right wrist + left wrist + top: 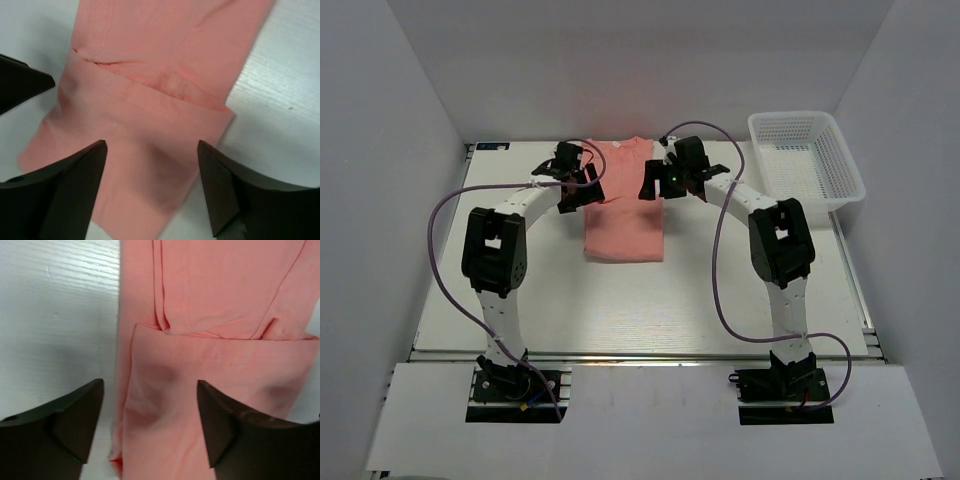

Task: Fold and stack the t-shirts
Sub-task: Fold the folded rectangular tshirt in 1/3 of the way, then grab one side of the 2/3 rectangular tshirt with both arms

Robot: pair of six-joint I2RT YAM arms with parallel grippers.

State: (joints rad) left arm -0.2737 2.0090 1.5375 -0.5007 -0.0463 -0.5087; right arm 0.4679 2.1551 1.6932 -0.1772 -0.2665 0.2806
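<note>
The two black-and-white robot arms are bolted to a white board at the near edge, with the white table [620, 310] stretching away from them. Its top shows a faint fine grain in the wrist views. A purple cable [438, 262] loops out from each arm. Plain pale walls [620, 60] close in the table on three sides.

The salmon-pink short-sleeved cloth t-shirt [625, 225] lies past the middle of the table, folded into a narrow upright rectangle with its collar end toward the back wall. It lies flat on the surface.

The left gripper [150, 415] hangs over the shirt's left edge about halfway along its length. Its dark fingers [75, 425] stand well apart with nothing between them, and the cloth lies loose beneath. A stitched hem of a folded-over layer crosses the view there. The right gripper [152, 180] hangs over the right edge opposite. Its jaws are likewise spread and hold nothing, and a folded flap of pink cloth lies under them. A small green light glows on that wrist.

A white plastic mesh basket [850, 180] sits in the far right corner, well apart from the shirt.
</note>
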